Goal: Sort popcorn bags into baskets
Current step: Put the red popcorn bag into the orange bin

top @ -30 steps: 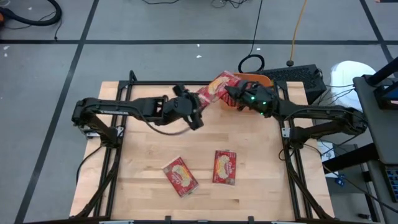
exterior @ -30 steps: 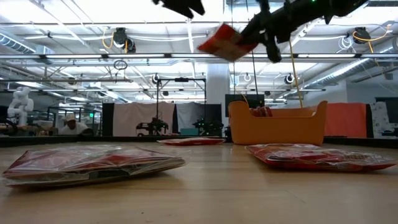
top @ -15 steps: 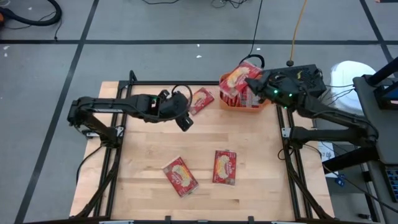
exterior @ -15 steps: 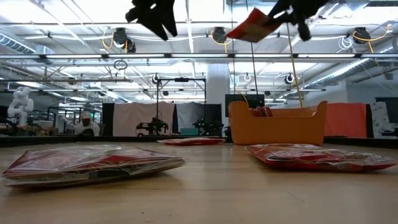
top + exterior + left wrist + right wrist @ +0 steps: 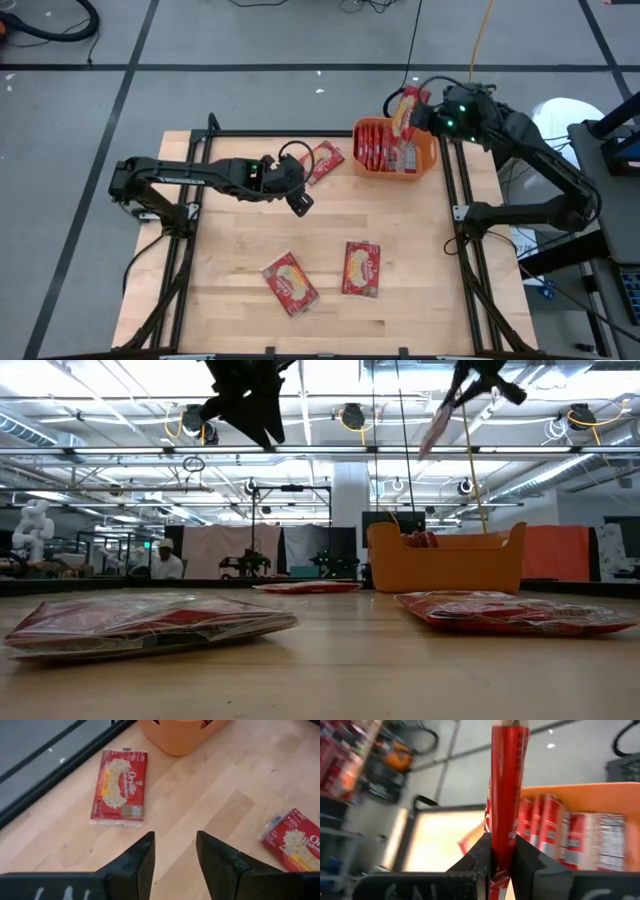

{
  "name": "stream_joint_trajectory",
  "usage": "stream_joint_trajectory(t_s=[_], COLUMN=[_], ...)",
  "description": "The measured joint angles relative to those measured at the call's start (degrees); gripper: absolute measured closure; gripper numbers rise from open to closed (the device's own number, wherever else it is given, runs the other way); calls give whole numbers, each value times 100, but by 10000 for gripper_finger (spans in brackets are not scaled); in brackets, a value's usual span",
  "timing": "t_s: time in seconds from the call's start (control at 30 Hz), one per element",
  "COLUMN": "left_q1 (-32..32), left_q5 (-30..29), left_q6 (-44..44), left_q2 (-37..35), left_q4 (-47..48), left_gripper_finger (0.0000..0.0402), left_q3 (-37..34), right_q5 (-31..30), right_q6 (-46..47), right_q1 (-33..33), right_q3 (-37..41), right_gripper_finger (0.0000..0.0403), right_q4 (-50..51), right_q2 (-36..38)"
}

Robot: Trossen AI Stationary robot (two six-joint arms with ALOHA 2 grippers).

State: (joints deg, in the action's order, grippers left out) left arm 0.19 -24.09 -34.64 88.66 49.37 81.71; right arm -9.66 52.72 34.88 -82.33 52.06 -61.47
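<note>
1. The right gripper point(image 5: 420, 108) hangs high above the far rim of the orange basket point(image 5: 428, 157), fingers clamped on the lower edge of a red popcorn bag point(image 5: 405, 110) that stands edge-on between them.
2. Inside the basket, several more bags point(image 5: 388, 150) stand upright side by side.
3. The left gripper point(image 5: 298, 200) hovers above the table point(image 5: 420, 240) left of the basket, fingers parted and empty; a loose bag point(image 5: 322, 161) lies flat on the wood just beyond it, near the basket's left wall.
4. Two other bags rest near the table's front edge: one angled point(image 5: 290, 282), one almost square to the edge point(image 5: 362, 268), well apart from both grippers.
5. Half a second earlier the right gripper held its bag flatter and lower over the basket; it has since swung back and up, tipping the bag onto its edge.
6. The left gripper has moved down and sideways, its fingers narrowing since a second ago.
</note>
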Motion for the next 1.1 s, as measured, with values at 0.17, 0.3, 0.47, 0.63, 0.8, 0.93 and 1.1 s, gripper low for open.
stream_joint_trajectory(t_s=[0.17,0.3,0.47,0.63,0.8,0.93,1.1], left_q1=[-24,-48,-55,-59,-59,-61,-63], left_q5=[59,112,134,134,134,134,134], left_q6=[-191,-191,-189,-190,-263,-287,-294], left_q2=[2,2,2,2,2,2,2], left_q4=[-7,-1,-1,0,-1,0,1], left_gripper_finger=[254,254,254,254,254,254,254], left_q3=[-84,-92,-92,-92,-92,-92,-92], right_q5=[395,424,764,1111,1446,1448,1425], right_q6=[-675,-1244,-1897,-2192,-2207,-2192,-2116], right_q1=[418,772,1310,1707,1844,1841,1841], right_q3=[148,229,237,237,237,238,239], right_gripper_finger=[371,371,371,371,371,371,371], right_q4=[251,272,267,261,253,304,308], right_q2=[-389,-705,-1166,-1607,-1951,-2112,-2288])
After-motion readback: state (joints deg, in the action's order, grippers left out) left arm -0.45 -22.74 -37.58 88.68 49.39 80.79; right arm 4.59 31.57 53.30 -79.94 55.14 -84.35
